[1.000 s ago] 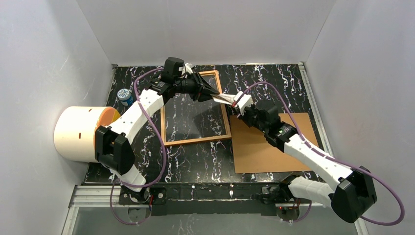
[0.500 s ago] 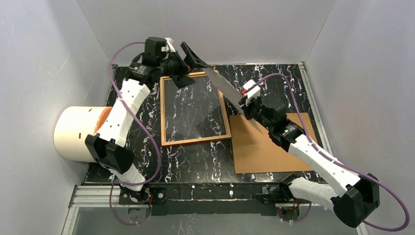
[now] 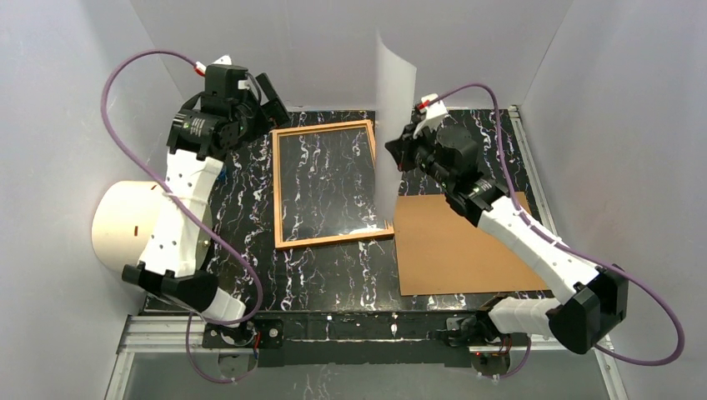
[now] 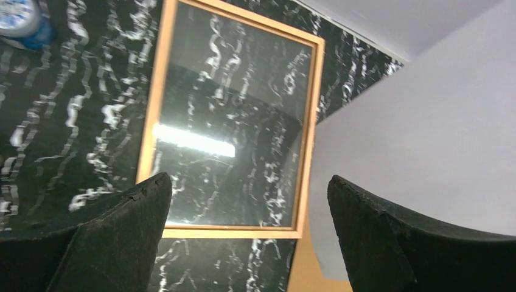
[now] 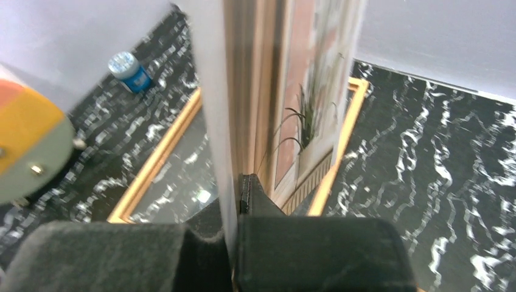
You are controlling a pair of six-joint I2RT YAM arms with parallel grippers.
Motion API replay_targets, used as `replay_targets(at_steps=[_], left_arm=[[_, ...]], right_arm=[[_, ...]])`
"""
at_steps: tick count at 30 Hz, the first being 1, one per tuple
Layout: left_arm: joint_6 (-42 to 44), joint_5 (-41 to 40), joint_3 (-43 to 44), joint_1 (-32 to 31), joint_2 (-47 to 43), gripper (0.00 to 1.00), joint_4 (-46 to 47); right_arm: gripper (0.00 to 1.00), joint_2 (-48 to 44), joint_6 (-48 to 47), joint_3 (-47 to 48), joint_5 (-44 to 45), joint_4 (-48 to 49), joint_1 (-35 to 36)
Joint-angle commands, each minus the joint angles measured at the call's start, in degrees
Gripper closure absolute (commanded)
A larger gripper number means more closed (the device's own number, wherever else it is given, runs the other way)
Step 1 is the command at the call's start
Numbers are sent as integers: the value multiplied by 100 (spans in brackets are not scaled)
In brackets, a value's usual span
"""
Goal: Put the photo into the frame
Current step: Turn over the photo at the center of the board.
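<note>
The photo [image 3: 393, 108] stands nearly upright over the frame's right edge, white back toward the top camera. My right gripper [image 3: 401, 155] is shut on the photo's right side edge. In the right wrist view the printed side [image 5: 304, 91] with the spiky plant shows, pinched in that gripper [image 5: 238, 190]. The orange-brown frame [image 3: 333, 239] lies flat on the dark marble table, its glass bare. My left gripper [image 3: 275, 100] hangs open at the frame's far left corner, holding nothing. The left wrist view looks down between the left gripper's [image 4: 248, 182] spread fingers at the frame [image 4: 307, 158] and the photo's white back [image 4: 414, 140].
A plain brown backing board [image 3: 458, 246] lies right of the frame. A white cylinder [image 3: 125, 229] with an orange-yellow end [image 5: 24, 140] lies at the table's left edge. A small blue can [image 5: 129, 72] stands near the frame's far left corner. White walls enclose the table.
My left gripper has opened, let go of the photo and drawn back to the left. My right gripper has swung the photo up from a low slant to nearly upright.
</note>
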Motion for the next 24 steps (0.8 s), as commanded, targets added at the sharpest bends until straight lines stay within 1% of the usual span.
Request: replay_targets(at_steps=[1,5,9,12,14,17,19,22,23,24], left_arm=[[467,-1009,23,-1,-403,2,-410],[439,-811,-660,4,-623,2,-229],[408,-481,-1476,15,-804,2,-8],[485,-527,-1905,37,-800,2,-84],[571,-614,-2149,119,-771,5,-70],[642,-617,-2338,360,-569,14,-52],[649,-629,-2467,541,-431,17,140],[562,-468,-2460,833,-129,20,292],[547,-410,-2396,904,-2,20,285],[548,-403,-2377,946,98,20,331]], right_arm=[[99,358,780,805,-281,91,27],[99,931,1580,1507,-854,-213,28],[99,1633,2313,2440,-1678,-625,27],[99,2294,2728,3236,-2405,-1057,27],[99,2756,2950,3739,-2984,-1290,27],[99,3550,3242,4560,-3711,-1860,-24],[99,4096,3381,5026,-4095,-2337,-154],[99,4850,3755,5237,-4701,-2660,-533],[99,5018,3789,5229,-4989,-2664,-656],[99,5171,3743,5236,-5074,-2711,-797]])
